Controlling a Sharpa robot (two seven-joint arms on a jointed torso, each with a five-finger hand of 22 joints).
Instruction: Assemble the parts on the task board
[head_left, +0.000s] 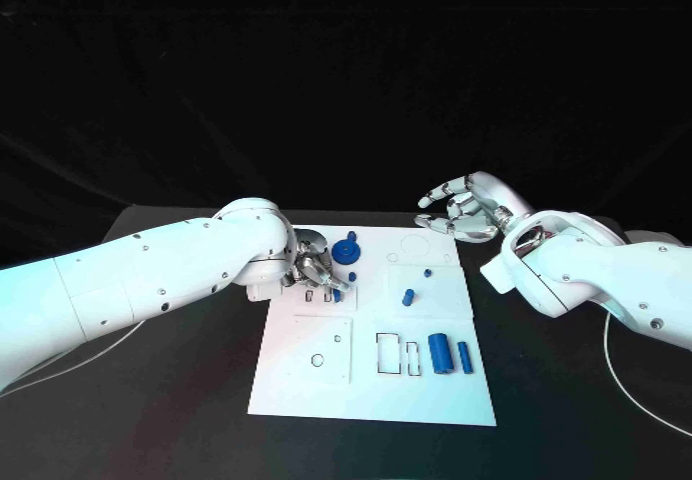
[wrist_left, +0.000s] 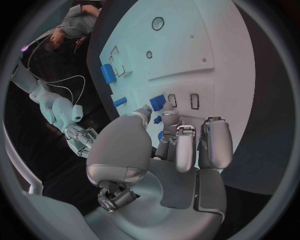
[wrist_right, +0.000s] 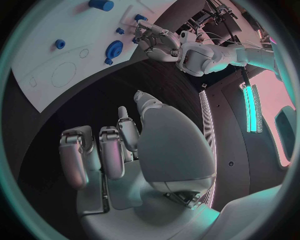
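The white task board (head_left: 310, 395) lies in the middle of the black table. My left hand (head_left: 315, 270) is over the board's far left part. In the left wrist view its thumb and a finger reach for a small blue block (wrist_left: 158, 100) beside two narrow slots (wrist_left: 194, 100). A blue gear-like part (head_left: 346, 250) stands just beyond that hand. Two small blue pieces (head_left: 408, 296) lie mid-board, and two blue cylinders (head_left: 441, 353) lie near its right edge. My right hand (head_left: 462, 208) hovers past the board's far edge, fingers apart and holding nothing.
The board has round and rectangular cut-outs (head_left: 389, 352) on its near half. Black table (head_left: 173, 400) runs bare along both sides of the board. A thin white cable (head_left: 620, 390) trails on the table at the right.
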